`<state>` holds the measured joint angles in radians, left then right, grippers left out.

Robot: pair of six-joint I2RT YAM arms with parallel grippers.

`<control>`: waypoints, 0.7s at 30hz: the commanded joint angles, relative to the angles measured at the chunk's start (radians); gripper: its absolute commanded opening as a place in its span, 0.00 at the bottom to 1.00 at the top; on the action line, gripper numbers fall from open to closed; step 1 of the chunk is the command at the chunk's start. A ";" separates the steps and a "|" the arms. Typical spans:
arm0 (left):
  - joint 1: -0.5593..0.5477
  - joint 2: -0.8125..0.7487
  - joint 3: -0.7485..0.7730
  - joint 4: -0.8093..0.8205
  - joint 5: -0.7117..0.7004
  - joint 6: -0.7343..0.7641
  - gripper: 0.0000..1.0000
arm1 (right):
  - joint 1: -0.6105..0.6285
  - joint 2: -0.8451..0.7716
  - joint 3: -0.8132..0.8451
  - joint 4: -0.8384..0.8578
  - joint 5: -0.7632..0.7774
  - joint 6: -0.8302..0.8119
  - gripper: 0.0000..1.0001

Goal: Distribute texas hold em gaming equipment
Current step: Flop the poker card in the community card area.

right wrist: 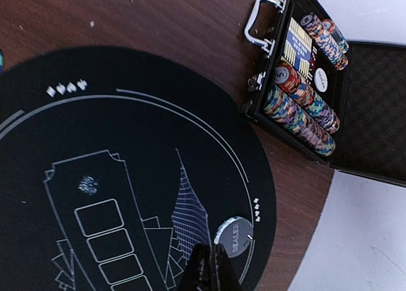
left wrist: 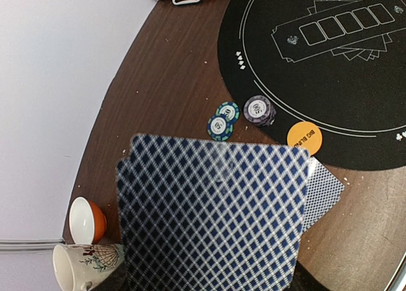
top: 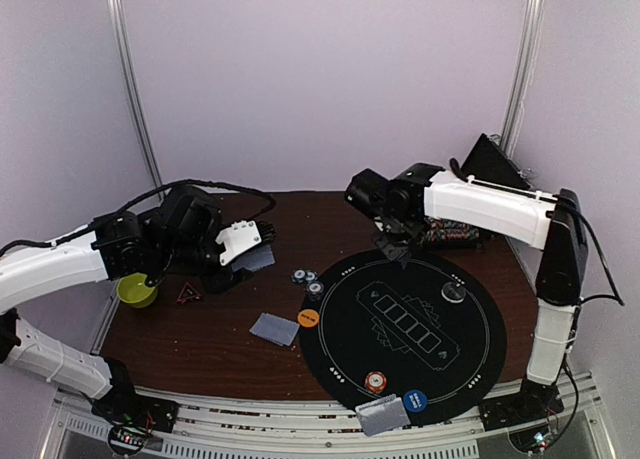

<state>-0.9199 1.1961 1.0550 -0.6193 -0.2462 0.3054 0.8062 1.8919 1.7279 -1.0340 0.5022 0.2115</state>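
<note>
Left gripper (top: 243, 245) hangs over the left side of the brown table (top: 215, 344), pinching a fan of blue-checked cards (left wrist: 216, 215). The fan fills the left wrist view, so the fingers are hidden there. Another card pokes out at the fan's right edge; can't tell if it is held or lying on the table. Right gripper (right wrist: 207, 265) has its fingers pressed together with a blue-backed card pinched in them, tip low over the black round mat (top: 470, 339) just beside the silver dealer button (right wrist: 235, 236). Two striped chips (left wrist: 240, 115) sit touching on the wood at the mat's left edge. An orange disc (left wrist: 304, 138) overlaps the mat rim near them. A loose card (top: 274, 328) lies face down on the wood left of the orange disc. At the mat's near edge sit a reddish striped chip (top: 375, 382), a blue disc (top: 416, 400) and more grey-backed cards (top: 383, 415), the cards hanging off the rim. An open black case (right wrist: 355, 94) with rows of chips stands at the far right of the table. A bowl (left wrist: 87, 218) and a mug (left wrist: 79, 265) sit touching at the table's left edge.
</note>
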 commanded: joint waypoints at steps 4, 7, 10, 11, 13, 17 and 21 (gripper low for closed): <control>0.001 -0.024 0.003 0.053 0.000 0.003 0.60 | 0.076 0.141 0.007 -0.115 0.224 -0.009 0.00; 0.001 -0.027 -0.001 0.053 -0.002 0.003 0.60 | 0.114 0.225 0.022 -0.106 0.195 -0.011 0.00; 0.001 -0.035 -0.007 0.057 -0.004 0.005 0.60 | 0.147 0.306 0.042 -0.088 0.114 -0.014 0.00; 0.001 -0.035 -0.006 0.058 -0.005 0.006 0.60 | 0.154 0.329 0.052 -0.081 0.087 -0.012 0.00; 0.001 -0.035 -0.003 0.058 -0.004 0.007 0.61 | 0.156 0.359 0.062 -0.052 0.025 -0.007 0.00; 0.000 -0.039 -0.004 0.058 -0.003 0.011 0.61 | 0.154 0.383 0.057 0.012 -0.038 -0.005 0.00; 0.001 -0.041 -0.007 0.058 -0.004 0.010 0.61 | 0.143 0.389 0.051 0.045 -0.062 -0.012 0.00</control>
<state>-0.9199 1.1831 1.0531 -0.6178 -0.2470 0.3058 0.9634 2.2860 1.7634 -1.0344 0.4919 0.2050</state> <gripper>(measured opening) 0.607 0.015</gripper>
